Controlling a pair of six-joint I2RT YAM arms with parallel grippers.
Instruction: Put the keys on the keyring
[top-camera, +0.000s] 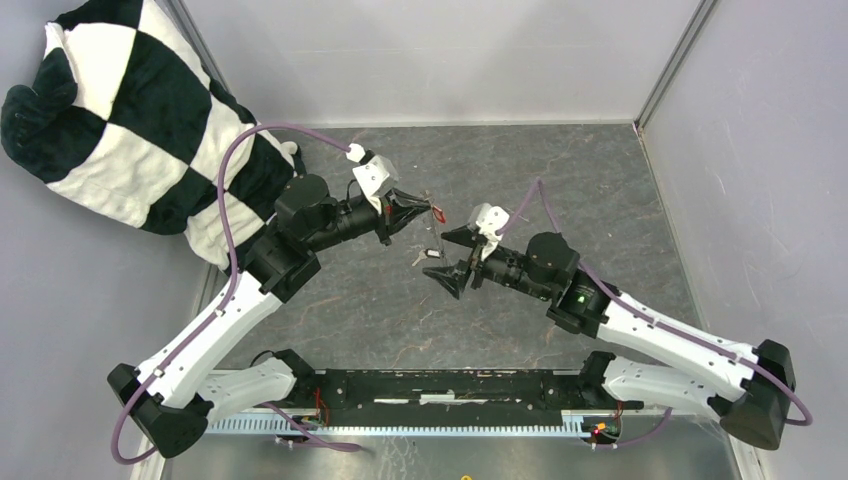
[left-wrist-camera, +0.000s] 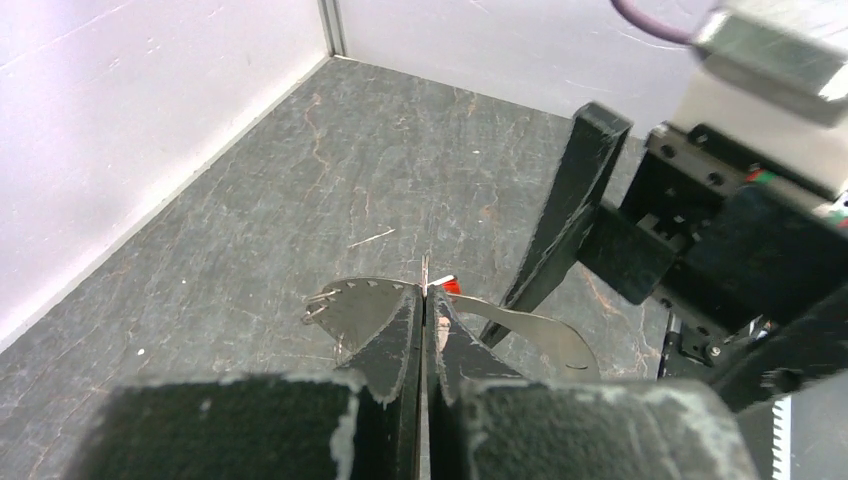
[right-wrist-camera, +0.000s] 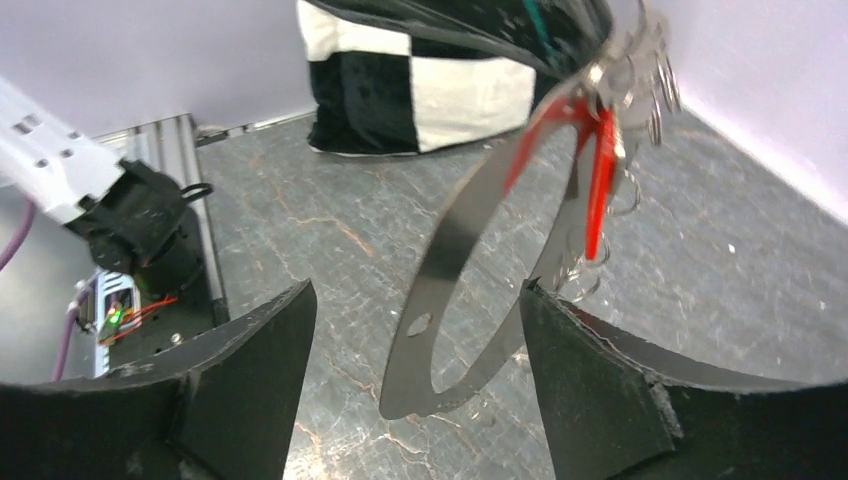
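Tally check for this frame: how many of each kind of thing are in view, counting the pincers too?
Pincers: 2, left pincer and right pincer
Keyring: 1
Keys: 2, red-tagged key and black-tagged key
Checkered cushion: 1
Total: 6

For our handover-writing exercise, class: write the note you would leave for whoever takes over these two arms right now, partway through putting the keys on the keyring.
Left gripper: shut on the keyring, holding it up in the air.
Right gripper: open, holding nothing, its fingers either side of the ring's lower end.
Red-tagged key: hangs at the ring close to the left gripper and looks threaded on.
Black-tagged key: a small dark item by the right gripper in the top view, too small to tell whether it is on the ring.
Left to do: check the black-tagged key and thread it if loose.
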